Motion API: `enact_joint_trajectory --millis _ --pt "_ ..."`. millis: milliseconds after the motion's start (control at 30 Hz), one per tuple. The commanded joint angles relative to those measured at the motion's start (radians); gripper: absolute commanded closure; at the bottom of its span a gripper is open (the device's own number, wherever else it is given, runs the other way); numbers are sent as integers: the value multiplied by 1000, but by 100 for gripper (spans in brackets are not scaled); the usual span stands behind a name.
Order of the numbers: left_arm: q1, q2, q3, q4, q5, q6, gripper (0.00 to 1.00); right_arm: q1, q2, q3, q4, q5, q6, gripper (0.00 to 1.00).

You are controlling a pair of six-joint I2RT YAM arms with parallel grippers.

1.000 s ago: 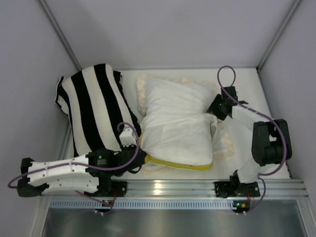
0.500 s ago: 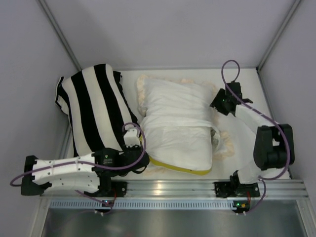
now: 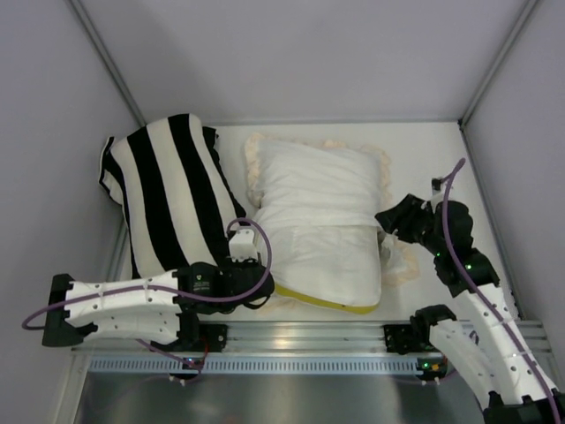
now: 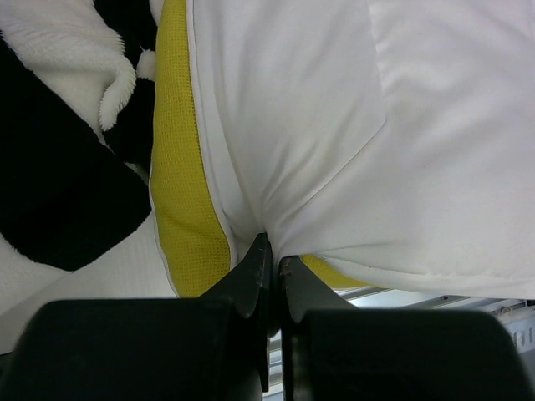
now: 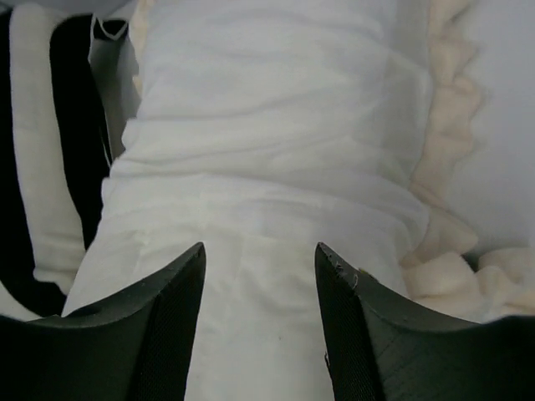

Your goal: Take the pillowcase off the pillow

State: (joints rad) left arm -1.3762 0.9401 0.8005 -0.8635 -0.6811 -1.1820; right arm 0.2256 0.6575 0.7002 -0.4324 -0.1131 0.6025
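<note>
The pillow (image 3: 328,258), white with a yellow band (image 3: 322,302) along its near edge, lies mid-table. The pillowcase (image 3: 313,177), cream-white side out with a ruffled frill (image 3: 254,172), covers its far half and is bunched in folds across the middle. My left gripper (image 3: 265,284) is shut on the pillow's near left corner; the left wrist view shows the jaws (image 4: 272,249) pinching white fabric beside the yellow band (image 4: 180,192). My right gripper (image 3: 393,223) is open and empty at the pillow's right side, its fingers (image 5: 261,261) above the bunched pillowcase (image 5: 267,125).
A black-and-white striped cushion (image 3: 163,190) lies at the left, against the pillow, and shows in the left wrist view (image 4: 50,192). Grey walls close the back and both sides. A metal rail (image 3: 309,337) runs along the near edge.
My right arm has swung back toward the near edge, its gripper rising by the pillow's right side. My left gripper has barely moved, still gripping the corner.
</note>
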Motion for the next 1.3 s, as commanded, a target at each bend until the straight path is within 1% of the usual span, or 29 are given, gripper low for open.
enact_joint_trajectory --millis 0,67,100,133,200,333,433,533,567,600,667,733,800,867,900,967,1033,1133,1267 --pt "5 14 42 41 -48 12 100 15 -4 -111 -65 -190 83 47" --pt "5 16 42 41 -40 12 100 14 2 -198 -4 -281 118 44" --pt "5 14 40 44 -37 10 100 14 17 -229 109 -357 167 42" --pt "5 12 40 44 -34 12 100 14 28 -258 176 -384 201 37" --pt "5 9 42 44 -26 13 100 14 56 -309 315 -408 259 34" --pt "3 -24 32 46 -17 10 100 14 148 -280 357 -307 240 29" --pt "3 -44 23 46 -15 7 100 14 183 -257 389 -309 256 27" --pt "3 -63 12 47 -15 4 100 12 166 -255 455 -336 298 26" --pt "3 -64 9 46 -17 5 100 14 156 -254 458 -324 305 25" --pt "3 -67 5 47 -18 4 100 14 137 -255 457 -279 316 24" --pt "3 -63 2 58 -15 10 100 14 128 -248 462 -235 322 23" --pt "3 -50 0 70 -9 16 100 14 146 -229 466 -174 316 22" --pt "3 -34 2 84 0 21 100 14 212 -205 452 -119 295 22" --pt "3 -21 3 89 3 24 100 14 273 -159 434 -97 269 24" --pt "3 -17 6 89 3 25 100 14 337 -145 405 -74 254 24" --pt "3 -12 8 89 6 25 100 14 393 -125 405 -50 250 26" --pt "3 -18 9 87 9 27 100 12 462 -133 422 -23 258 28" --pt "3 -41 12 89 12 30 100 12 534 -152 520 -22 278 30" --pt "3 -84 22 92 23 39 100 14 616 -157 599 -14 292 41"
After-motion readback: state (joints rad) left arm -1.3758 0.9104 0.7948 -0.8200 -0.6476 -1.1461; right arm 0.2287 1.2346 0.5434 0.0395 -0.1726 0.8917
